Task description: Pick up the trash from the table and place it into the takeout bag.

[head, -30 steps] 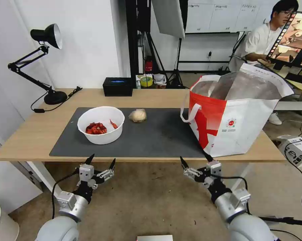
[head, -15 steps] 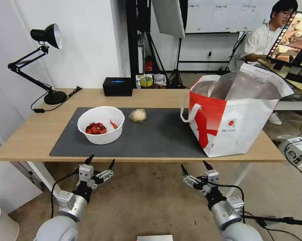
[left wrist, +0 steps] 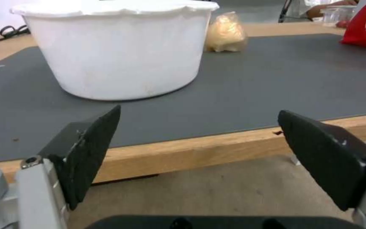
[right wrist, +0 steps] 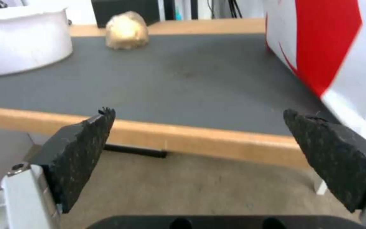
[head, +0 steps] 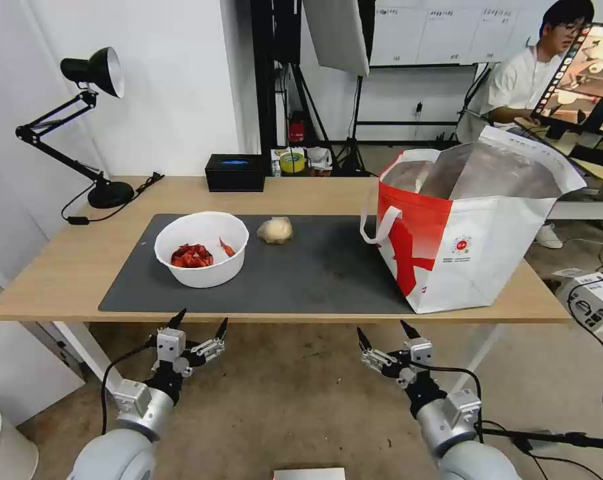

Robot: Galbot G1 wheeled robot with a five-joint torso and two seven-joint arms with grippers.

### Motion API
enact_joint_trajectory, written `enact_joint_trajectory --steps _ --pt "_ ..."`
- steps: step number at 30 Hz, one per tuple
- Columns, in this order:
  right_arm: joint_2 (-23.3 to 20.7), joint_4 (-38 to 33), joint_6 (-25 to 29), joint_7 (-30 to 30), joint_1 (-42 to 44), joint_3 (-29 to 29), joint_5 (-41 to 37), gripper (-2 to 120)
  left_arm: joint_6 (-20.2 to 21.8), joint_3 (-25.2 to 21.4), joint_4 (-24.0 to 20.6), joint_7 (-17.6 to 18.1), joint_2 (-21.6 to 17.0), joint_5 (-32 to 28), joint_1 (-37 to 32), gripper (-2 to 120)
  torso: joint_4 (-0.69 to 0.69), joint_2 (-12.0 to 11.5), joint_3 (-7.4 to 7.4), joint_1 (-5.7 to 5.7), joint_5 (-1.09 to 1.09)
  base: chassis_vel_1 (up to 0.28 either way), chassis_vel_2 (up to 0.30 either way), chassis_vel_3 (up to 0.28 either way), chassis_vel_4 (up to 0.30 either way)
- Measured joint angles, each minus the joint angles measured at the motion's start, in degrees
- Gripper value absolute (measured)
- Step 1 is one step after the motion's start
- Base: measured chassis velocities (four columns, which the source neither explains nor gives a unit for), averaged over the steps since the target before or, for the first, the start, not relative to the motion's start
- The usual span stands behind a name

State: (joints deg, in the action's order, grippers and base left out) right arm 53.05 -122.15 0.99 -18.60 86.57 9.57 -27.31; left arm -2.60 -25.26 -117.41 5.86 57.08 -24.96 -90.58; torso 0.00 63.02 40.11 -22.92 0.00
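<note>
Resting on the table's (head: pixel 61 267) grey mat (head: pixel 315 267) were one bowl (head: pixel 201 249), one paper ball (head: pixel 275 230), one takeout bag (head: pixel 468 233); left gripper (head: pixel 200 323) and right gripper (head: pixel 381 335) hung below, fingers spread, empty.

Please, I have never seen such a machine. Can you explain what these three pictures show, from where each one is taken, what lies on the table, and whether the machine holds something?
It is a wheeled robot with two arms. The wide picture comes from a camera on its head; the two close ones come from cameras on its wrists. The left gripper and right gripper hang in front of the table, below its edge, both open and holding nothing. On the dark mat stand a white bowl with red shells and a beige paper ball. At the robot's right stands a big red-and-white takeout bag, open at the top. A black tissue box and a desk lamp are at the back.
</note>
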Motion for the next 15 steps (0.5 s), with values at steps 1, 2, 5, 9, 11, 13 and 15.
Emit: enact_joint_trajectory --steps 1,2,5,9,11,13,15 --pt "-0.07 0.06 -0.03 0.12 -0.64 -0.18 -0.07 100 0.00 0.02 0.03 0.00 0.00 -0.01 0.02 100 0.00 0.00 0.00 0.00 0.00 0.000 0.000 0.000 0.000" --pt "-0.20 0.16 -0.04 0.40 -1.48 -0.38 -0.41 100 0.01 0.03 0.06 0.00 0.02 -0.02 0.03 100 0.00 0.00 0.00 0.00 0.00 0.000 0.000 0.000 0.000" --pt "-0.41 0.22 0.09 2.27 -4.14 -0.91 -3.10 100 0.01 0.04 0.06 0.00 0.07 -0.04 0.03 100 0.00 0.00 0.00 0.00 0.00 0.000 0.000 0.000 0.000" --pt "-0.48 0.29 0.26 4.37 -7.04 -1.59 -6.08 100 0.01 0.02 0.06 0.00 0.04 -0.06 0.03 100 0.00 0.00 0.00 0.00 0.00 0.000 0.000 0.000 0.000" --pt "-0.66 1.01 0.46 6.13 -10.07 -2.41 -8.25 100 0.01 -0.04 0.04 0.00 -0.15 -0.07 0.03 100 0.01 0.00 0.00 0.00 0.00 0.000 0.000 0.000 0.000" --pt "-0.71 1.11 0.48 6.37 -10.44 -2.51 -8.52 100 0.01 -0.05 0.03 0.01 -0.18 -0.08 0.03 100 0.01 0.00 0.00 0.00 0.00 0.000 0.000 0.000 0.000" --pt "-1.60 2.52 0.49 8.80 -14.41 -3.91 -11.37 100 0.01 -0.17 -0.10 0.00 -0.38 -0.17 -0.03 100 0.00 0.00 0.00 0.00 0.00 0.000 0.000 0.000 0.000"
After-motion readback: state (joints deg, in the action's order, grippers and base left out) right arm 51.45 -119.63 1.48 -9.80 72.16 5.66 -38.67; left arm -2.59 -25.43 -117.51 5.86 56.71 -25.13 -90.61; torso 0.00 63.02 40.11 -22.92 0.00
